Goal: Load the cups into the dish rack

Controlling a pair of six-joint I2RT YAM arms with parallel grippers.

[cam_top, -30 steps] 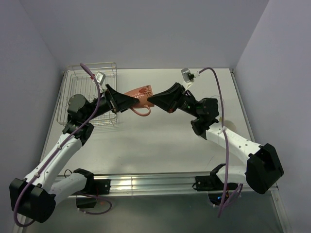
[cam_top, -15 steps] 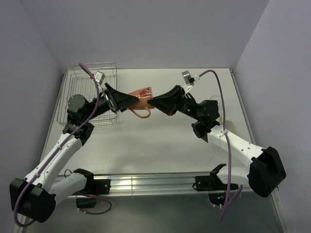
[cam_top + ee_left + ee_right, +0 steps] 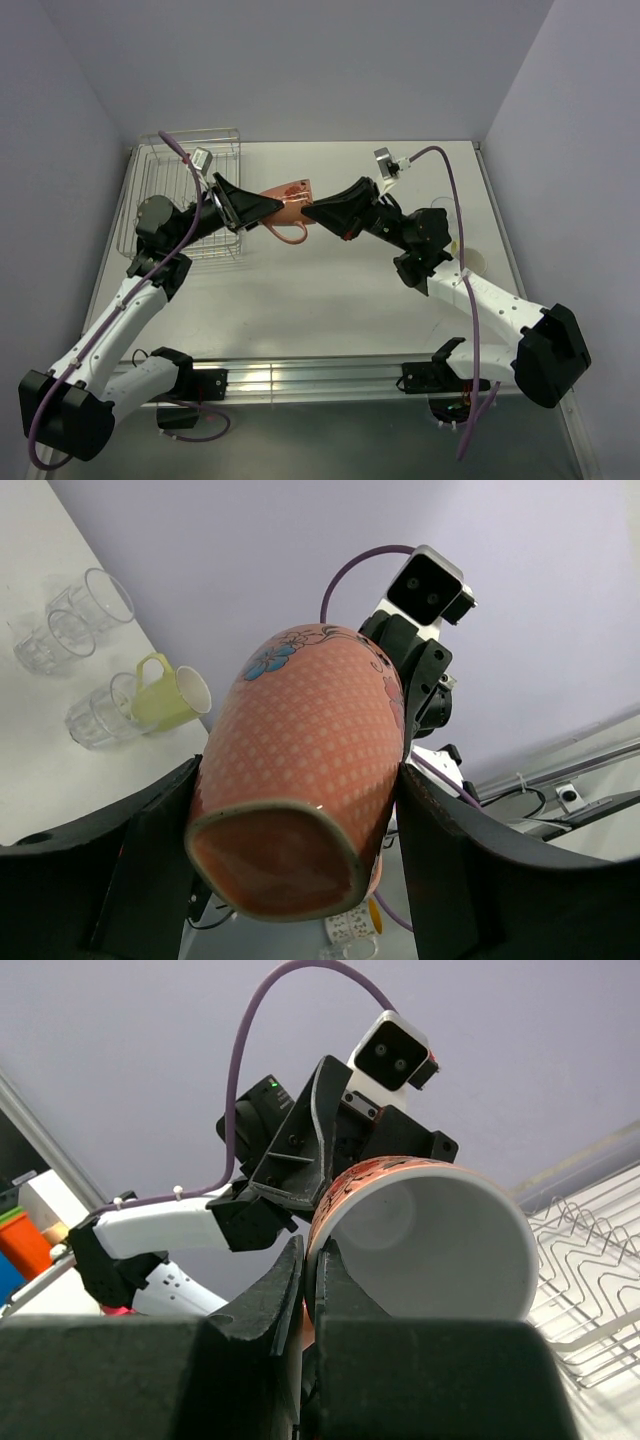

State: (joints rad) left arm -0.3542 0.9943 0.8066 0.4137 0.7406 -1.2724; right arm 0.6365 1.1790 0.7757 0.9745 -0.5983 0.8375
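Observation:
The terracotta-orange mug hangs in mid-air over the table, left of centre, lying on its side with its handle down. My right gripper is shut on its rim; one finger is inside the white interior and one outside. My left gripper is shut on the mug's body near the base, with a finger against each side. The dish rack stands at the back left, just behind the left gripper. In the left wrist view, clear tumblers stand on a white surface.
A yellow-green mug lies beside the tumblers. A white patterned mug with a yellow inside shows low in the left wrist view. The rack's wires appear at the right of the right wrist view. Walls close in the table at the back and sides.
My left gripper's jaws have closed from wide open onto the mug's body. The right gripper kept its pinch on the rim and the mug barely moved.

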